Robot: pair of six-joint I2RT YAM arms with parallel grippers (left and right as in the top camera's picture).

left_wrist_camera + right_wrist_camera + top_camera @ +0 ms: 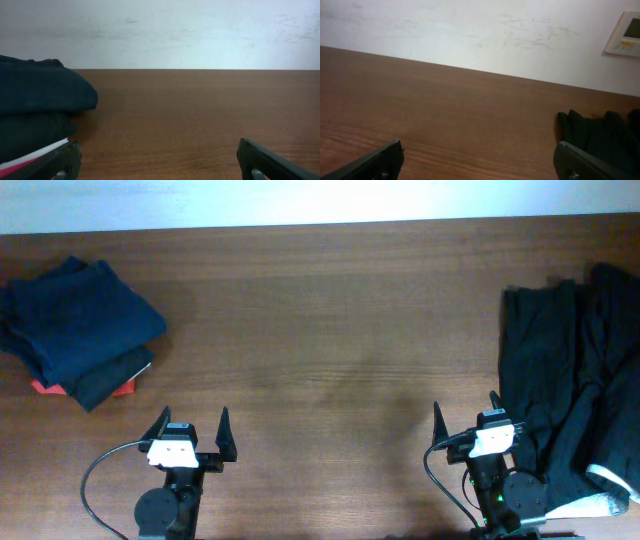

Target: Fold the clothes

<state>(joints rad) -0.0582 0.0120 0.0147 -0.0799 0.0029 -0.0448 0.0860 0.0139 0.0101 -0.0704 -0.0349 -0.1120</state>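
A folded navy-blue garment [80, 320] lies on top of a stack at the table's far left, over a folded black garment [108, 380]; the stack also shows in the left wrist view [42, 92]. A loose pile of black clothes [570, 380] lies spread along the right edge and shows in the right wrist view [600, 135]. My left gripper [192, 427] is open and empty near the front edge, to the right of the stack. My right gripper [466, 412] is open and empty, just left of the black pile.
A red and white item [45, 387] lies under the left stack. A white patch [610, 480] shows under the black pile at the front right. The brown wooden table [330, 350] meets a white wall at the back. Black cables trail beside both arm bases.
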